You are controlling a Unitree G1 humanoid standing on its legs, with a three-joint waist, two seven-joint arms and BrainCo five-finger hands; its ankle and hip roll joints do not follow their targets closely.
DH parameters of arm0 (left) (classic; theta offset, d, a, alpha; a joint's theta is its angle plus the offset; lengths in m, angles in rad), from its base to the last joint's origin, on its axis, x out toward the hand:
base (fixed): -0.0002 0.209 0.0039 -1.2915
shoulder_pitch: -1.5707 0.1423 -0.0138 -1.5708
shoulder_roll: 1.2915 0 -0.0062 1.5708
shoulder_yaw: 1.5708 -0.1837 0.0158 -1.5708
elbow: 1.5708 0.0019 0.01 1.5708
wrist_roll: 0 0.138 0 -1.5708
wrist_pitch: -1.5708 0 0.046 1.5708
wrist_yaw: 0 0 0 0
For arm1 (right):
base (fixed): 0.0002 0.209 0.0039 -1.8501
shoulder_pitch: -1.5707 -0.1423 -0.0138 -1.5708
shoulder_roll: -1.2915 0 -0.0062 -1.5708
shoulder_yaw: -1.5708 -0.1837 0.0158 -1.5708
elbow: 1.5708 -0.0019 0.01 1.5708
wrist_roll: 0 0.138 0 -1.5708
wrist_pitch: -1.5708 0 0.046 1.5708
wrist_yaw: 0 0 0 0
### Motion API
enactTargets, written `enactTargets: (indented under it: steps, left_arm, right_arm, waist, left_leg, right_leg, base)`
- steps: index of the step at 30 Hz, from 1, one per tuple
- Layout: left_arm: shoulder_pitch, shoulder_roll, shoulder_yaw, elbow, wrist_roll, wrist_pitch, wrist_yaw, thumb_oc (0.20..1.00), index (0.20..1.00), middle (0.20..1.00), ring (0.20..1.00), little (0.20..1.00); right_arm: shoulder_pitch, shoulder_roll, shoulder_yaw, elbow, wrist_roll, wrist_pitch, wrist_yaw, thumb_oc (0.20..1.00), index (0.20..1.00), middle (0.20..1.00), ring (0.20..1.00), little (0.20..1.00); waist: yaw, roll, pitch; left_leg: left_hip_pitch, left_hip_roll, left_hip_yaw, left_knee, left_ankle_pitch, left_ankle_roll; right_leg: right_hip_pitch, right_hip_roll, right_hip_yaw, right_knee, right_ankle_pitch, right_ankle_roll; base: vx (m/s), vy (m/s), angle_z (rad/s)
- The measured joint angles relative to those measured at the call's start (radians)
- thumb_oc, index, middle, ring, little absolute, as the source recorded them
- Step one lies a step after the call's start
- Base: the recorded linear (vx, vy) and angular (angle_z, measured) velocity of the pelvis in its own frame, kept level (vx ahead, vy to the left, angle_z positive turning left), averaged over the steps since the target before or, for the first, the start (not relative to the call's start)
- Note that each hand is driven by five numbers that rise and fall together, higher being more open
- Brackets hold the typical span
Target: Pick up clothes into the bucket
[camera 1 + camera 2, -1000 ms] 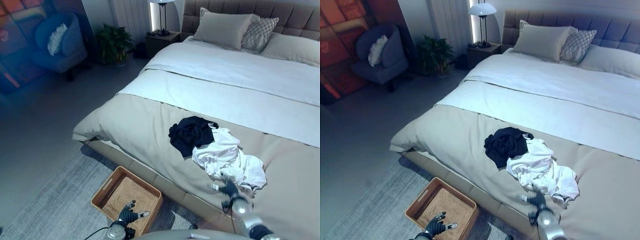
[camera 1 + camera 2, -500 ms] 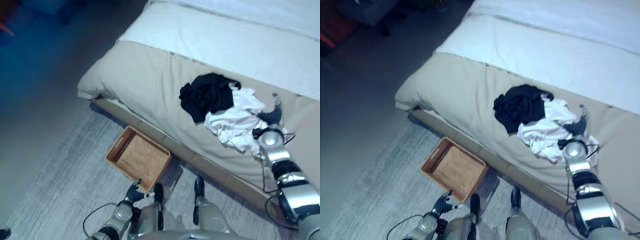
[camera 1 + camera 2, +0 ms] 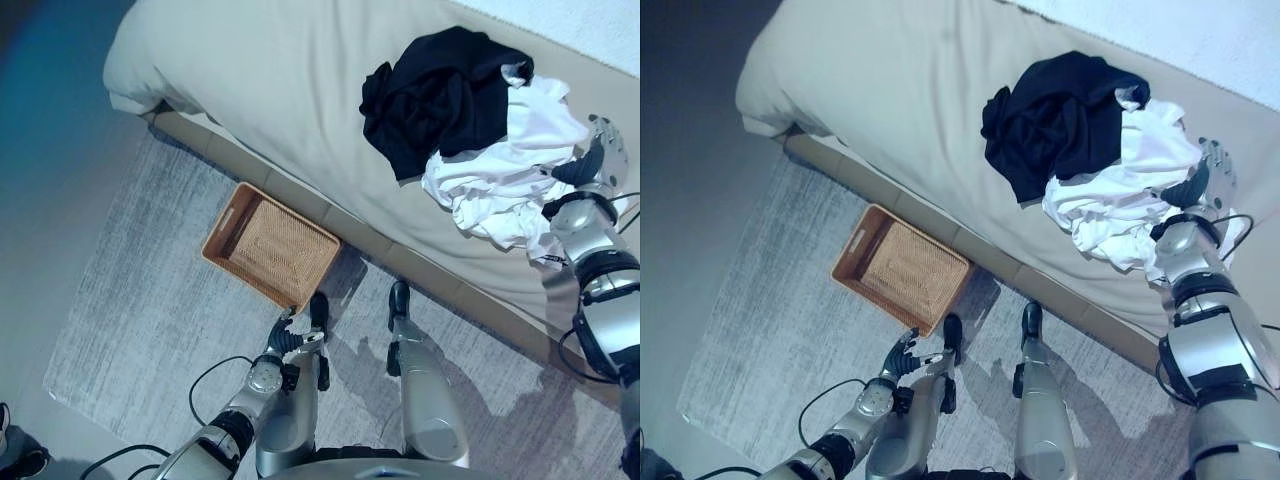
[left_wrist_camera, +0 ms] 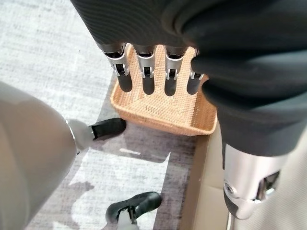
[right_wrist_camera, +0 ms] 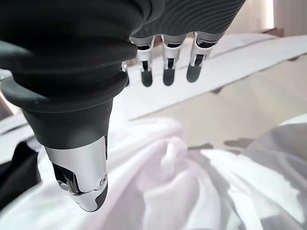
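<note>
There are two pieces of clothing and one basket. The crumpled black cloth [image 3: 440,95] and the crumpled white cloth [image 3: 510,170] lie touching in one heap on the big beige bed [image 3: 260,90], near the bed's front edge. The heap runs along the bed's edge from the black one, on the left, to the white one, on the right.

The shallow brown woven basket [image 3: 270,245] sits on the grey rug [image 3: 130,300], just beside the bed's edge. It is a rectangle, and its long side runs parallel to the bed's edge. It has nothing in it. There is open rug all around its other sides.

The right hand [image 3: 1200,180] hangs just above the white cloth at the heap's right side. Its fingers [image 5: 165,69] are straight and spread, holding nothing. The left hand [image 3: 290,340] is low over the rug, near the basket's closest corner. Its fingers [image 4: 146,72] are straight too, pointing toward the basket, and hold nothing.
</note>
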Motion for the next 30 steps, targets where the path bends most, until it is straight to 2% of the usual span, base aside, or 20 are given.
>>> enactTargets:
  steps: [5, 13, 14, 15, 16, 24, 30]
  left_arm:
    - [-0.024, -0.002, -0.024, 0.002, -0.017, 0.002, 0.0, 1.0, 1.0, 1.0, 1.0, 1.0]
    - [-0.037, -0.003, -0.027, -0.009, -0.047, 0.002, 0.0, 1.0, 1.0, 1.0, 1.0, 1.0]
    - [-0.037, -0.003, -0.027, -0.015, -0.047, 0.002, 0.0, 1.0, 1.0, 1.0, 1.0, 1.0]
    - [-0.037, -0.003, -0.027, -0.016, -0.048, 0.002, -0.001, 1.0, 1.0, 1.0, 1.0, 1.0]
    - [-0.038, -0.003, -0.027, -0.023, -0.05, 0.002, -0.001, 1.0, 1.0, 1.0, 1.0, 1.0]
    - [-0.056, -0.008, -0.026, -0.036, -0.055, 0.001, 0.003, 1.0, 1.0, 1.0, 1.0, 1.0]
    - [-0.063, -0.009, -0.023, -0.042, -0.055, -0.011, 0.032, 1.0, 1.0, 1.0, 1.0, 1.0]
  right_arm:
    - [-0.05, 0.003, 0.103, 0.065, -0.068, 0.028, 0.089, 1.0, 1.0, 1.0, 1.0, 1.0]
    - [-0.089, 0.007, 0.145, 0.068, -0.13, 0.043, 0.143, 1.0, 1.0, 1.0, 1.0, 1.0]
    - [-0.094, 0.006, 0.145, 0.068, -0.131, 0.043, 0.152, 0.758, 0.758, 0.758, 0.758, 0.758]
    - [-0.097, 0.007, 0.15, 0.068, -0.131, 0.044, 0.157, 0.294, 0.294, 0.294, 0.294, 0.294]
    - [-0.103, 0.007, 0.156, 0.066, -0.13, 0.043, 0.167, 0.2, 0.2, 0.2, 0.2, 0.2]
    - [-0.147, 0.004, 0.15, 0.021, -0.075, 0.042, 0.164, 0.2, 0.2, 0.2, 0.2, 0.2]
    - [-0.139, -0.002, 0.117, -0.12, 0.05, 0.035, 0.095, 0.2, 0.2, 0.2, 0.2, 0.2]
  waist:
    - [0.001, -0.003, 0.013]
    - [0.001, -0.003, 0.013]
    - [0.001, -0.003, 0.013]
    - [0.001, -0.003, 0.013]
    - [0.0, -0.003, 0.013]
    - [-0.001, -0.002, 0.013]
    - [-0.005, -0.003, 0.013]
  left_leg:
    - [-0.042, -0.007, -0.015, -0.002, 0.02, 0.001]
    - [-0.134, -0.013, -0.027, -0.018, 0.057, 0.013]
    - [-0.14, -0.014, -0.027, -0.02, 0.057, 0.013]
    - [-0.143, -0.014, -0.029, -0.021, 0.058, 0.013]
    - [-0.148, -0.014, -0.03, -0.021, 0.058, 0.014]
    - [-0.16, -0.01, -0.049, -0.031, 0.073, 0.006]
    - [-0.154, -0.012, -0.053, -0.031, 0.075, 0.005]
  right_leg:
    - [-0.078, -0.014, -0.002, 0.086, -0.03, -0.005]
    - [-0.206, -0.026, 0.0, 0.159, -0.044, -0.011]
    - [-0.217, -0.027, 0.0, 0.169, -0.048, -0.011]
    - [-0.221, -0.027, -0.001, 0.171, -0.05, -0.013]
    - [-0.229, -0.028, -0.001, 0.178, -0.052, -0.015]
    - [-0.24, -0.026, -0.017, 0.182, -0.05, -0.022]
    - [-0.227, -0.03, -0.025, 0.176, -0.045, -0.028]
  base:
    - [-0.01, -0.027, 0.09]
    - [-0.01, -0.005, 0.06]
    - [0.0, -0.006, 0.03]
    - [0.0, -0.009, 0.03]
    - [0.0, -0.008, 0.03]
    - [0.0, -0.007, 0.05]
    - [0.0, 0.008, 0.02]
